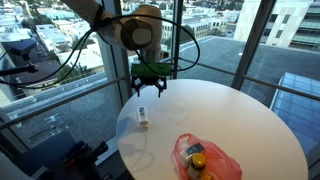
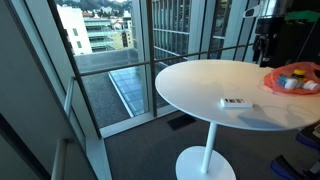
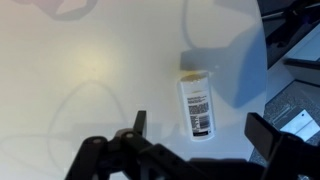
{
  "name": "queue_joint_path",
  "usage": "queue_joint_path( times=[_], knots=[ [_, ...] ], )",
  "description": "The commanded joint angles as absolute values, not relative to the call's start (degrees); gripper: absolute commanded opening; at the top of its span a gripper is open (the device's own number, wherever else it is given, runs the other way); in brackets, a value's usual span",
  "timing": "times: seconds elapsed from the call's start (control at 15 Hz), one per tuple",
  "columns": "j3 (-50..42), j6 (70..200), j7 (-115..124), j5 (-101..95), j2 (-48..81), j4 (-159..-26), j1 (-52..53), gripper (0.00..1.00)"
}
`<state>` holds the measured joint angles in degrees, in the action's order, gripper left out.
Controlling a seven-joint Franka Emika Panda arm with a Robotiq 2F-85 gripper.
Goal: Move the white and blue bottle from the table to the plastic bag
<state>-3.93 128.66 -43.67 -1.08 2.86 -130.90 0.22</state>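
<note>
Hovering over the round table [image 1: 250,120], the gripper [image 1: 150,90] has its fingers spread wide and holds nothing. The bottle [image 1: 143,117] lies on its side on the table, almost straight below and near the table's edge, well apart from the plastic bag [image 1: 205,158], which already shows something yellow inside.

In the wrist view the bottle [image 3: 200,105] runs lengthwise between the two fingers [image 3: 268,135], so the jaws already face its narrow width. The step in hand looks like the approach for the grasp. A straight descent with no twist should do, closing on the labelled middle and not the cap end. The fingertips should go low, close to the tabletop, or the round body may roll or squirt out.
</note>
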Motion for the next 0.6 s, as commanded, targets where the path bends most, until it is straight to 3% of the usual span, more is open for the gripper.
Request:
queue_joint_path(
  times=[0.0, 0.53],
  knots=[
    [-1.8, 129.9, -47.8, 1.6, 9.3, -126.4, -0.7, 1.0],
    [1.9, 135.2, -44.6, -1.2, 19.1, -123.0, -0.5, 1.0]
  ],
)
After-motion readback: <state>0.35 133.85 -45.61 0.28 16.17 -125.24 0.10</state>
